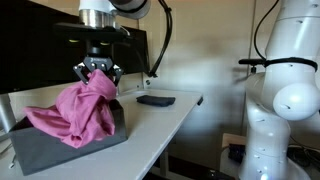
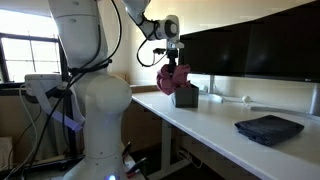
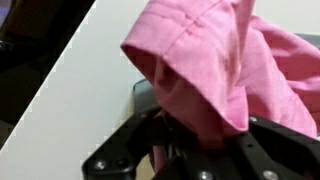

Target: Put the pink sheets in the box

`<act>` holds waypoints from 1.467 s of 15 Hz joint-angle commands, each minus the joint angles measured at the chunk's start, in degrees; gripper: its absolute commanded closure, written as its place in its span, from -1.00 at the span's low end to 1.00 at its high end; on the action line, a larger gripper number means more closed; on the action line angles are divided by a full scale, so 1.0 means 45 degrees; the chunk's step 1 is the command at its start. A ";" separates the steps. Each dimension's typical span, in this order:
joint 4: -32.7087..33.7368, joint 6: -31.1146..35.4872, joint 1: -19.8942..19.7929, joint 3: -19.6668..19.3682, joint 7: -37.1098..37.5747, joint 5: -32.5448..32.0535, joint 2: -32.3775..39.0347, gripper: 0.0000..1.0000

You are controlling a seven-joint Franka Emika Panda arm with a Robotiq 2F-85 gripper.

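Observation:
The pink sheet [image 1: 80, 110] is a crumpled pink cloth draped over a dark grey box [image 1: 60, 148] on the white table. It also shows in the other exterior view [image 2: 175, 80], above the dark box [image 2: 185, 97]. My gripper [image 1: 98, 72] hangs straight above the cloth and is shut on its top fold. In the wrist view the pink sheet [image 3: 220, 70] covers the upper middle and right of the frame and runs down between my black fingers [image 3: 195, 150]. A bit of the box rim [image 3: 140, 92] shows beneath it.
A dark folded cloth [image 1: 155, 100] lies farther along the table, also in the other exterior view [image 2: 268, 129]. Black monitors [image 2: 250, 50] stand along the table's back edge. A white robot [image 1: 285, 90] stands beside the table. The table edge [image 3: 60, 100] is near.

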 commanded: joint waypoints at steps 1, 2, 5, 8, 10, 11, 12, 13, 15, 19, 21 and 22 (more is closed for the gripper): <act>0.0594 0.0226 -0.0282 -0.0046 0.0037 -0.0525 0.0709 0.92; 0.0748 0.0228 -0.0263 -0.0097 -0.0060 -0.0471 0.0845 0.92; 0.1587 0.0043 -0.0121 -0.0085 -0.0211 -0.0490 0.1092 0.92; 0.2504 -0.0183 -0.0051 -0.0029 -0.0018 -0.1071 0.1111 0.92; 0.3046 -0.0268 -0.0069 -0.0009 0.0029 -0.1471 0.1112 0.92; 0.3253 -0.0292 -0.0097 -0.0020 0.0094 -0.1659 0.1110 0.92; 0.3441 -0.0309 -0.0119 -0.0043 0.0097 -0.1779 0.1120 0.92; 0.3548 -0.0280 -0.0148 -0.0083 0.0093 -0.1852 0.1111 0.92; 0.3649 -0.0186 -0.0219 -0.0204 0.0066 -0.1861 0.1147 0.92; 0.3464 -0.0002 -0.0335 -0.0522 -0.0001 -0.1599 0.1399 0.92; 0.3303 0.0150 -0.0375 -0.0691 -0.0136 -0.1353 0.1706 0.92; 0.3236 0.0203 -0.0371 -0.0783 -0.0165 -0.1254 0.1903 0.92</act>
